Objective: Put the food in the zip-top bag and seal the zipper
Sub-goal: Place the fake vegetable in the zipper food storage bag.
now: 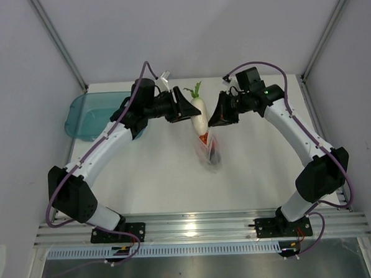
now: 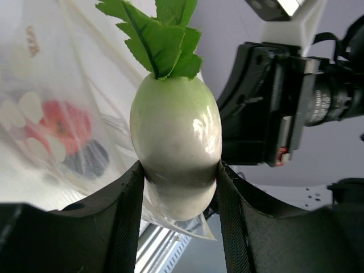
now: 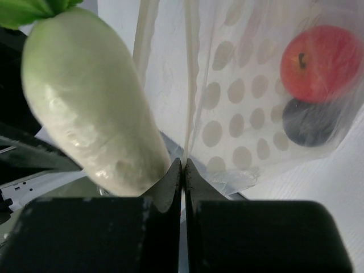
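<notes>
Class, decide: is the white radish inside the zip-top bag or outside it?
Outside. The radish sits bare in the left gripper, no plastic over it; the tomato and dark piece show through the bag.

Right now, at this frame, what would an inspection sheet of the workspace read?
Surface: white table, no spills seen.
Job's things: radish held beside the zip-top bag; tomato and dark round piece inside the bag.
Clutter: teal tray at the far left.
Grippers: left gripper shut on the radish; right gripper pinching the bag's edge.
Cables: purple cable along each arm, away from the bag.
Surroundings: white walls; metal rail at the near edge.
</notes>
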Robot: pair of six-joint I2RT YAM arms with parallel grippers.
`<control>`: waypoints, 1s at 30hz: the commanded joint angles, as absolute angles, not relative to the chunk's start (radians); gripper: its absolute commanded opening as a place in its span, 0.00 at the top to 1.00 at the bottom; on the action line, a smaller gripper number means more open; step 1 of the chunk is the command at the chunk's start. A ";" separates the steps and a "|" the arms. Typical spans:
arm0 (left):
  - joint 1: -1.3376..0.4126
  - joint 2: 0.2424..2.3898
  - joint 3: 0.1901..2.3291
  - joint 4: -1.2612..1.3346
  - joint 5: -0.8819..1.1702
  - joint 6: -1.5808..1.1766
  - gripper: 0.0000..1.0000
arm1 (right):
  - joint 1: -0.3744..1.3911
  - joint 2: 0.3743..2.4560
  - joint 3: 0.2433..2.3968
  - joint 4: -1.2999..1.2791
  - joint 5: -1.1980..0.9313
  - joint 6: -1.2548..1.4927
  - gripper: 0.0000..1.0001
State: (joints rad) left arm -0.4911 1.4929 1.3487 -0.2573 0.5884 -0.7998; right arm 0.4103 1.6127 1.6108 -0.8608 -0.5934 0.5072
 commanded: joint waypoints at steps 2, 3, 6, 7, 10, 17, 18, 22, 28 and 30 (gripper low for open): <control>-0.511 1.499 1.379 -0.322 0.470 -0.697 0.99 | 0.394 1.572 1.631 -0.815 -0.641 0.549 1.00; -0.515 1.502 1.384 -0.336 0.456 -0.686 1.00 | 0.393 1.571 1.631 -0.812 -0.644 0.551 1.00; -0.525 1.519 1.402 -0.373 0.439 -0.649 0.99 | 0.391 1.572 1.621 -0.808 -0.644 0.557 1.00; -0.529 1.522 1.401 -0.396 0.431 -0.635 0.99 | 0.390 1.574 1.620 -0.802 -0.647 0.561 1.00; -0.548 1.522 1.402 -0.426 0.416 -0.598 0.99 | 0.387 1.575 1.620 -0.792 -0.643 0.574 1.00; -0.575 1.535 1.434 -0.543 0.380 -0.534 1.00 | 0.391 1.582 1.618 -0.756 -0.634 0.618 1.00; -0.575 1.551 1.459 -0.567 0.377 -0.538 0.99 | 0.391 1.582 1.615 -0.753 -0.627 0.623 1.00; -0.574 1.569 1.520 -0.641 0.386 -0.620 1.00 | 0.393 1.574 1.589 -0.720 -0.597 0.669 1.00; -0.575 1.608 1.523 -0.592 0.524 -0.730 0.93 | 0.402 1.578 1.569 -0.661 -0.577 0.729 1.00; -0.574 1.617 1.525 -0.609 0.532 -0.721 0.70 | 0.405 1.585 1.568 -0.666 -0.581 0.724 1.00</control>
State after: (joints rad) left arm -0.5697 1.6024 1.4837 -0.5964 0.4583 -0.6827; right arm 0.3954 1.6123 1.5677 -0.7231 -0.5884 0.6914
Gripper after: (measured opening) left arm 0.513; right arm 0.008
